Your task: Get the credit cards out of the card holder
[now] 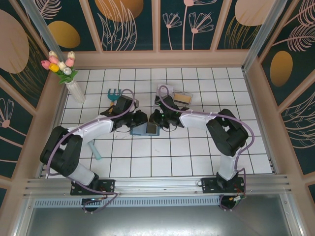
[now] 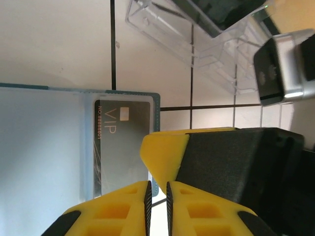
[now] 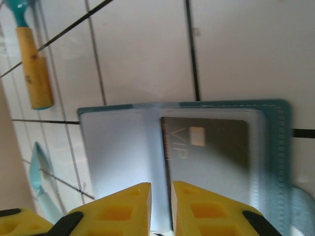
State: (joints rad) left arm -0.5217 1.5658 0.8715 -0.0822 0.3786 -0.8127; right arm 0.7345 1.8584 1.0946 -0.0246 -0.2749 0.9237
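The card holder (image 1: 141, 131) lies open on the white tiles, blue-grey inner faces up, with both grippers meeting over it. A dark grey VIP credit card (image 2: 123, 147) sits in its pocket, also seen in the right wrist view (image 3: 211, 147). My left gripper (image 1: 141, 120) hovers at the card holder's (image 2: 44, 142) right edge; its jaws (image 2: 157, 196) are shut to a thin slit with nothing visibly between them. My right gripper (image 1: 154, 118) stands over the card holder's (image 3: 118, 147) fold, shut to a narrow slit (image 3: 161, 206) at the card's inner edge. One of its yellow fingertips (image 2: 165, 152) is just beyond my left jaws.
A clear plastic compartment box (image 1: 183, 97) stands behind the grippers, close to the card holder (image 2: 206, 49). A teal rake with a wooden handle (image 1: 114, 93) lies at the back left (image 3: 34, 69). A pale teal tool (image 1: 96, 151) and a vase of tulips (image 1: 74, 88) are further left.
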